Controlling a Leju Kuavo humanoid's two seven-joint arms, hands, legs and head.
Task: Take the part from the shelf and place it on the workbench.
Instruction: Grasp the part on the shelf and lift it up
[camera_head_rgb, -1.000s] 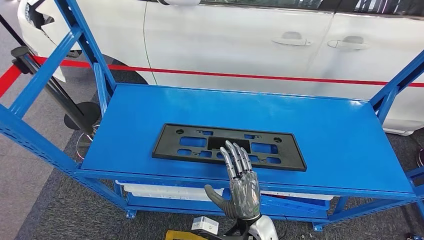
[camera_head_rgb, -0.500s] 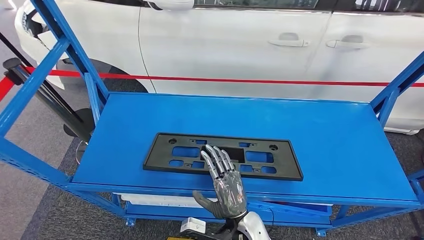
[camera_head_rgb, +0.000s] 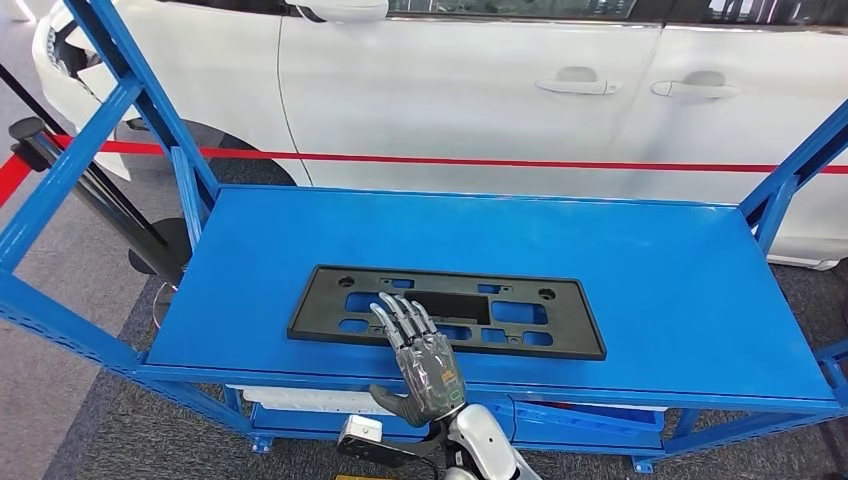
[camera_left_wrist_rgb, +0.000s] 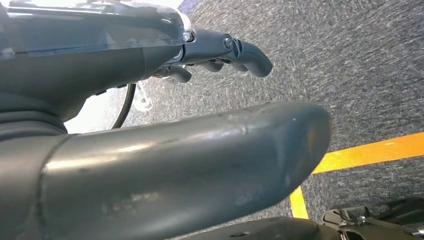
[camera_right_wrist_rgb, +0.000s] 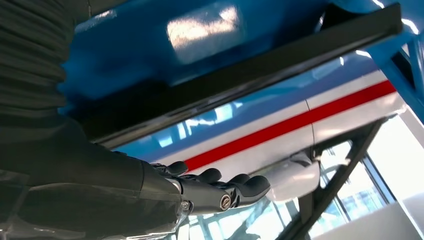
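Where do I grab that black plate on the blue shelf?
Take the black plate by its near long edge, coming from the robot's side, probably. It lies flat, so only an edge or its cutouts offer purchase. The right hand hovers there, fingers spread over it.

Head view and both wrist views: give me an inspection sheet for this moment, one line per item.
Surface: blue shelf, top deck bare apart from the part.
Job's things: black plate lies flat near the front edge.
Clutter: nothing seen.
Hands: right hand open, fingers spread over the plate's front edge; contact cannot be told. Left hand hangs over grey carpet, holding nothing.
Cables: thin black cable beside the left hand.
Surroundings: white car behind a red barrier tape.
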